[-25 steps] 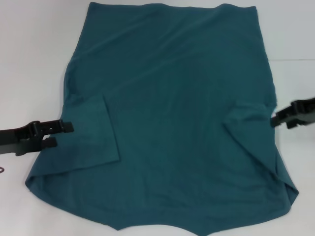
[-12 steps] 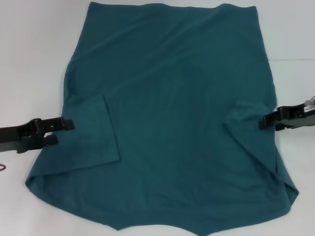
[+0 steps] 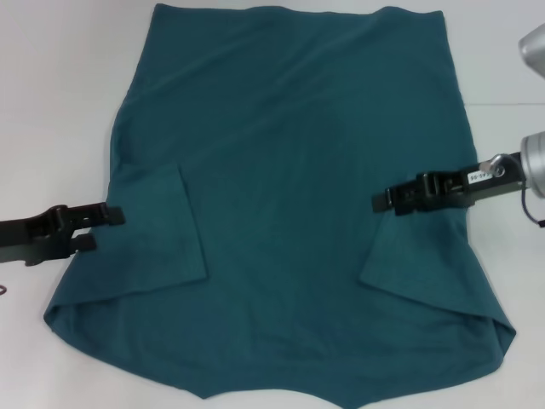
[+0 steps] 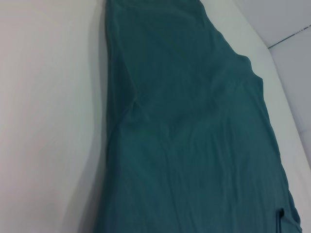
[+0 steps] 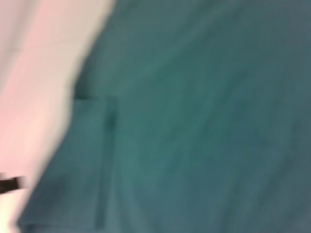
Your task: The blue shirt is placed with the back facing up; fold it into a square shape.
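The blue shirt (image 3: 289,170) lies spread flat on the white table (image 3: 60,85), far larger than my grippers. Its left sleeve (image 3: 162,230) is folded in over the body. My right gripper (image 3: 379,203) is over the shirt's right side, part open at the right sleeve (image 3: 417,256), whose folded flap lies inward over the body. My left gripper (image 3: 109,228) is open and low at the shirt's left edge, beside the folded left sleeve. The shirt fills the left wrist view (image 4: 194,136) and the blurred right wrist view (image 5: 194,121).
Bare white table surrounds the shirt at the left and at the far right (image 3: 502,51). The shirt's near edge runs along the bottom of the head view. A line on the table surface (image 3: 502,104) runs at the right.
My right gripper has moved left from the shirt's right edge to over its body, drawing the right sleeve inward with it. The left gripper has hardly moved.
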Motion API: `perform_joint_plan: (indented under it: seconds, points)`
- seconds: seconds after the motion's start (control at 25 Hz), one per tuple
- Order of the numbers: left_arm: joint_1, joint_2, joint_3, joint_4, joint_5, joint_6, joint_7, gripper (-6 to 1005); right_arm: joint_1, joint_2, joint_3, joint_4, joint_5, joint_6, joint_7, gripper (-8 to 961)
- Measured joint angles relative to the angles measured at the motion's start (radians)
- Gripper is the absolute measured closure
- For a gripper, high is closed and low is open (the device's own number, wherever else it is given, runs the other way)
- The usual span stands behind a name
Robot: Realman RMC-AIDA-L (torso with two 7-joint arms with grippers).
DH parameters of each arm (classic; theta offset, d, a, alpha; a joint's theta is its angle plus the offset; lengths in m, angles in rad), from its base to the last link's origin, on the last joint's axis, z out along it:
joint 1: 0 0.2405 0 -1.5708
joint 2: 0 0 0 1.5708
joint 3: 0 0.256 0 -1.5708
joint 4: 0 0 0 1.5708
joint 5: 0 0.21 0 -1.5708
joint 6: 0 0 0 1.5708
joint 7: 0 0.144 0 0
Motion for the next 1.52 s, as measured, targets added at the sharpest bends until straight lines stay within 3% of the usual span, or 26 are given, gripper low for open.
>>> perform_joint_plan:
  seconds: [0.36,0.56,0.8,1.04,1.52]
  points:
    - [0.047,0.015,-0.065,0.038,0.031,0.084,-0.069,178,-0.023,-0.042,-0.005,-0.009,-0.003,-0.037,-0.009,414]
    - [0.076,0.011,-0.067,0.102,0.084,0.156,-0.142,177,-0.028,-0.054,-0.004,-0.010,-0.003,-0.045,-0.007,414]
    - [0.118,0.005,-0.091,0.140,0.090,0.191,-0.164,177,-0.033,-0.059,-0.006,-0.011,-0.003,-0.043,-0.007,414]
    - [0.139,-0.005,-0.102,0.134,0.093,0.127,-0.160,177,-0.036,-0.059,-0.001,-0.011,-0.002,-0.038,-0.008,415]
    - [0.135,-0.014,-0.094,0.086,0.093,0.043,-0.106,178,-0.038,-0.058,0.001,-0.012,0.000,-0.023,-0.009,416]
